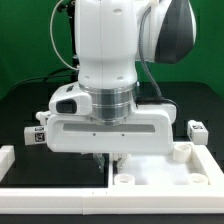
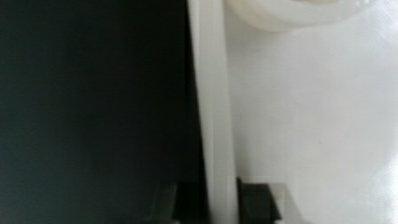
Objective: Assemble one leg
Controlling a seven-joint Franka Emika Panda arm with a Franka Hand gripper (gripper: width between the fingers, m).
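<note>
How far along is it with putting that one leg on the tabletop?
Done: nothing visible; the corner socket in the wrist view is empty. In hand: the hand is down at the rim of the tabletop, a finger on either side; whether it grips, I cannot tell. Left: the leg lies on the exterior view's left, untouched, not yet picked up and seated.

In the exterior view the gripper's fingertips show below its body, its jaws nearly closed; the leg peeks out partly covered, its tags too small to read; the tabletop runs off the frame; the wrist view is blurred, its fingertips dark smudges, a round socket cut by the edge.
</note>
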